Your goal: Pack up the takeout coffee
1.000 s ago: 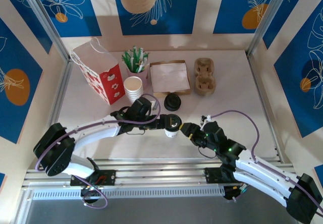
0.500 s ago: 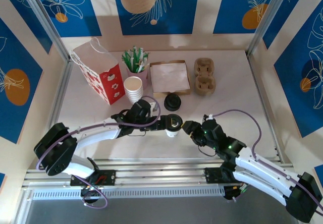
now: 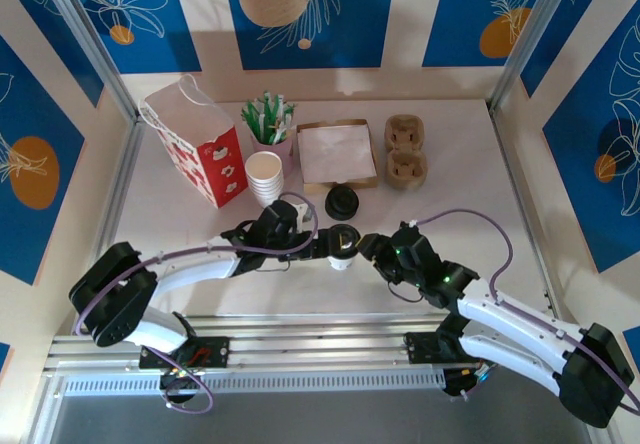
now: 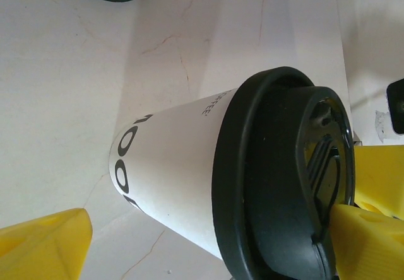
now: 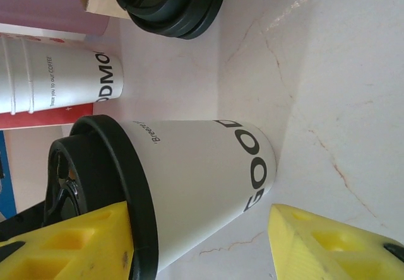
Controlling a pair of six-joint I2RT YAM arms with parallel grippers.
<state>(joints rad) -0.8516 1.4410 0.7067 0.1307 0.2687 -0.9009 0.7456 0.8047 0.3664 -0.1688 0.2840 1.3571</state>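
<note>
**brewlurker:** so where's the takeout coffee (image 3: pixel 342 246) sitting?

**me:** Upright on the table (image 3: pixel 470 164), midway across and closer to the near edge, with a spare black lid (image 3: pixel 342 203) just behind it. My left gripper (image 3: pixel 321 247) is right at its left side, jaws spread wide, gripping nothing. My right gripper (image 3: pixel 367 249) is at the other side, roughly half open (upper finger by its lid, lower one clear of its base), empty too.

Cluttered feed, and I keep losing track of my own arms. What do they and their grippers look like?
Both the left arm and right arm have white link shells with bulky black joints, and a thin purple cable loops along each. The right one carries small green lights. Up close, the fingers are blocky bright yellow plastic with recessed pockets.
</note>
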